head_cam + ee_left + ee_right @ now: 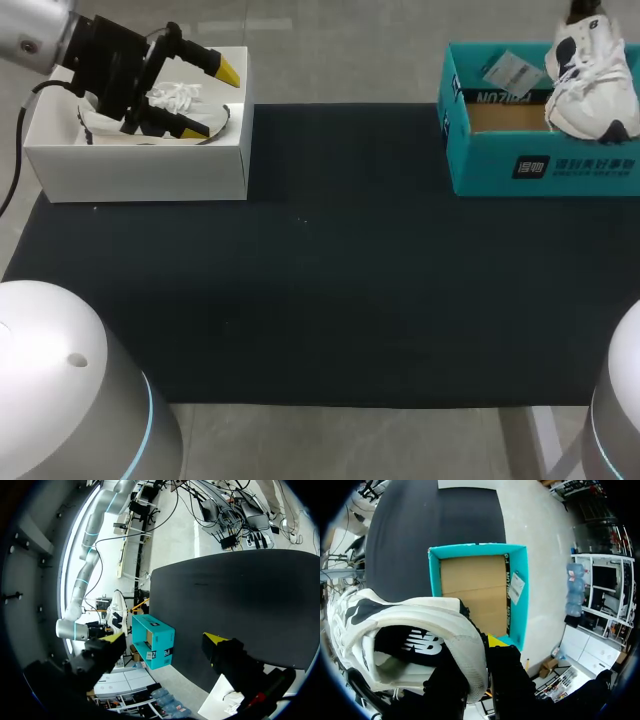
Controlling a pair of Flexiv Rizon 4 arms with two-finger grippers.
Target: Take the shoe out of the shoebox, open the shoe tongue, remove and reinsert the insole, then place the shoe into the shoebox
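Nearest to us, the rounded white bases of the left arm (60, 400) and right arm (620, 420) frame the table (320, 300). Its top is a dark, flat mat running from the near edge to two boxes at the far side.

At the mat's far left corner stands a white box (140, 170), lid off, with a white sneaker (175, 98) lying inside it. The left gripper (212, 100) hangs high above that sneaker, its fingers spread wide and holding nothing.

At far right stands the teal shoebox (540, 165), also open. A paper card (508, 72) lies against its inner wall, and its brown cardboard floor is bare. The shoe (590, 80), white with dark trim, hangs toe-down over the right end of the shoebox. The right gripper (477, 655) has hold of it at the heel, the heel wall clamped between the two fingers. Whether the toe touches the shoebox we cannot tell.
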